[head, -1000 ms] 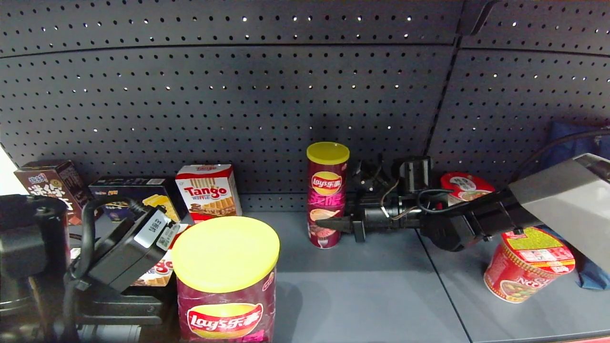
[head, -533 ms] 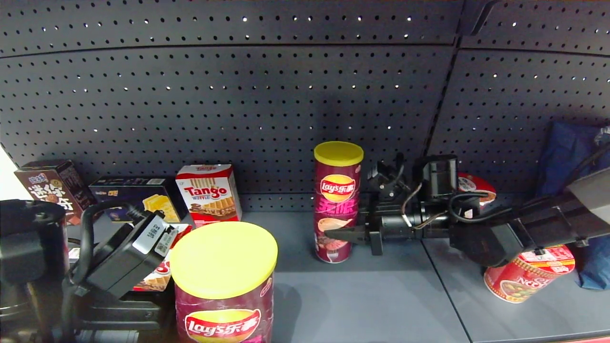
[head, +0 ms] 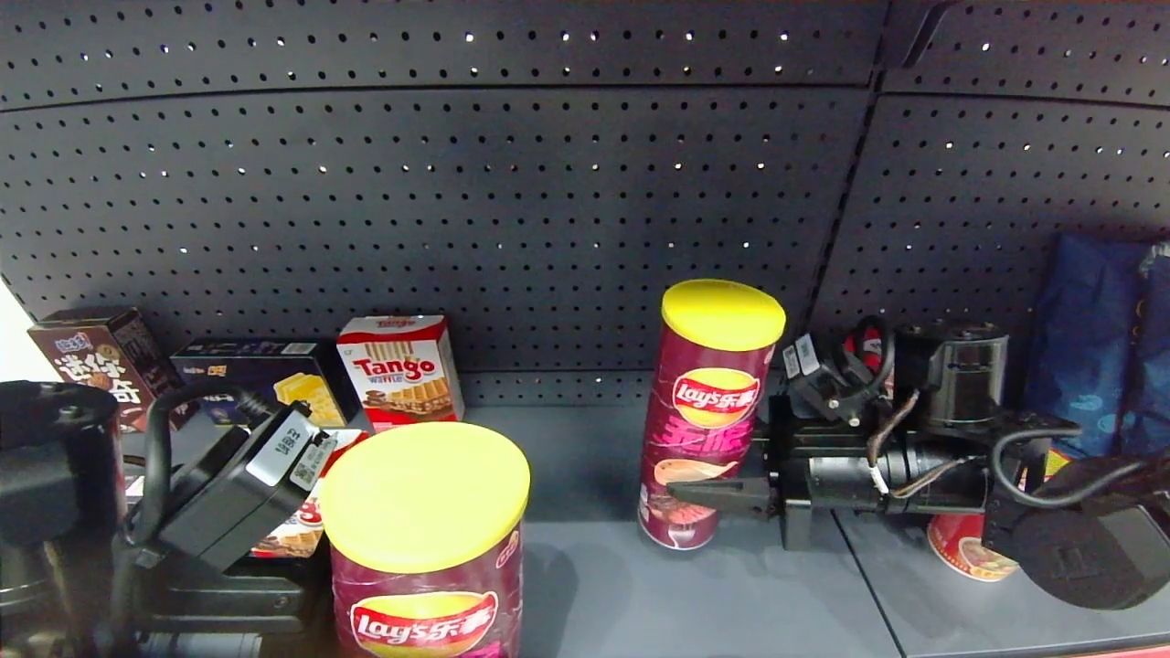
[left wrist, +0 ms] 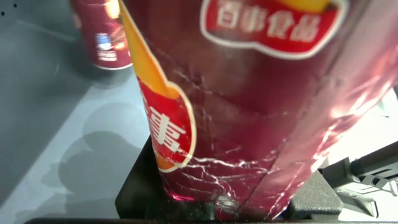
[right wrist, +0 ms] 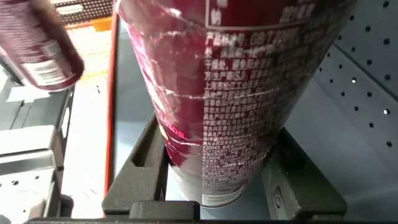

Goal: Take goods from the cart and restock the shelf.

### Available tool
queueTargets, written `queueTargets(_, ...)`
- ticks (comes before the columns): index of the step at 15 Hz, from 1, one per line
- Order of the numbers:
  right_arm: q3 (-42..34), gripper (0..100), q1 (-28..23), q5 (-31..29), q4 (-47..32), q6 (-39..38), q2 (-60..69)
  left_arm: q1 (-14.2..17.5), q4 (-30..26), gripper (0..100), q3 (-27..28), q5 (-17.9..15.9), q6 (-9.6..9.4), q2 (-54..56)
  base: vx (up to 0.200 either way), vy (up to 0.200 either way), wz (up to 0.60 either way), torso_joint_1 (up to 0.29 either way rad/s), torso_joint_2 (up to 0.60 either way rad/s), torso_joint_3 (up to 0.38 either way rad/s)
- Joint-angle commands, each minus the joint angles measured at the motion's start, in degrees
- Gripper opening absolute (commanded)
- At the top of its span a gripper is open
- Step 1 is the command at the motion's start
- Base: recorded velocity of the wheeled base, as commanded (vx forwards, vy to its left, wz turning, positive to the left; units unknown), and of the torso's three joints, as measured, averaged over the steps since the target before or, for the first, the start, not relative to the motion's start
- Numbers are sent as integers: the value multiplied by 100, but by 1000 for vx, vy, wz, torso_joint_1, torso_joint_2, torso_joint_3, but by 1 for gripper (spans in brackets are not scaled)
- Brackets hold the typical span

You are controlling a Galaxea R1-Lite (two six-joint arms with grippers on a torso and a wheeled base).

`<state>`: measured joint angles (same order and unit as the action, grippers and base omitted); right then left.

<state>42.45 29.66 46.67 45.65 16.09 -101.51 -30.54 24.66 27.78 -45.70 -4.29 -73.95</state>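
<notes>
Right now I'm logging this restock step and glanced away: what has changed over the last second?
The right gripper, shut on the chip can, has carried it toward the robot's right and nearer the front of the shelf; the can now tilts. The left gripper keeps hold of its second can, and the wafer box stayed put.

Dim shelf [head: 603,594] with soft shadows; glare streaks the chip can [left wrist: 261,124] wrap

The near chip can [head: 425,539] is cropped below; the right arm [head: 914,475] mostly hides a noodle cup [head: 964,553].
</notes>
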Motion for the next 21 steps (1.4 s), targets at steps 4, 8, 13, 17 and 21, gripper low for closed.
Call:
queueTargets(4,-1177,0,14,9,734,-18,334,4,4,0,78,141,25,-6,0,0,0,0,0,0)
queueTargets(8,-1608,0,14,27,1112,-18,255,4,4,0,87,220,42,-14,0,0,0,0,0,0)
queueTargets(13,-1564,0,110,36,1156,-18,9,13,4,0,105,264,42,-32,0,0,0,0,0,0)
queueTargets(17,-1520,0,128,36,1402,-18,-255,13,4,0,140,255,42,-67,0,0,0,0,0,0)
queueTargets(21,-1520,0,137,36,1411,-1,-282,13,12,0,149,246,42,-146,0,0,0,0,0,0)
